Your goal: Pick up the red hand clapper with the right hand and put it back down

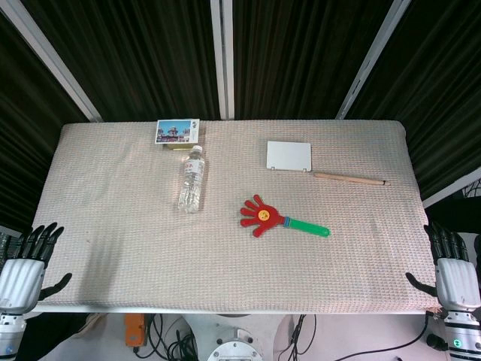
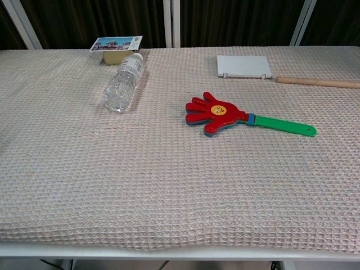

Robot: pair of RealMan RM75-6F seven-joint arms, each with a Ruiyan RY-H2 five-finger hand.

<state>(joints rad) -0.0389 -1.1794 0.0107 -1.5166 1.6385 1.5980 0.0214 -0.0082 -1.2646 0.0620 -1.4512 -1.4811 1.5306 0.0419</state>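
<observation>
One thing matters on this desk — the red hand clapper, lying flat a little right of centre with its green handle pointing toward my right side. My right hand rests off the near right corner, fingers spread and holding nothing; my left hand sits the same way at the near left corner, also released. Neither shows in the chest view.

I judge the clapper light, stiff plastic, probably stacked palms that rattle loosely, so the red end looks a poor place to squeeze. The handle is the natural hold: slim, rigid, nearest to me, though low against the cloth, so I would expect to pinch it from above instead of scooping. The woven cloth should keep it from sliding.

Room is generous — bare cloth lies all around the clapper. The water bottle lies well apart to its left, the white pad and wooden stick further back, and the small box at the far edge. My approach from the near right corner crosses nothing.
</observation>
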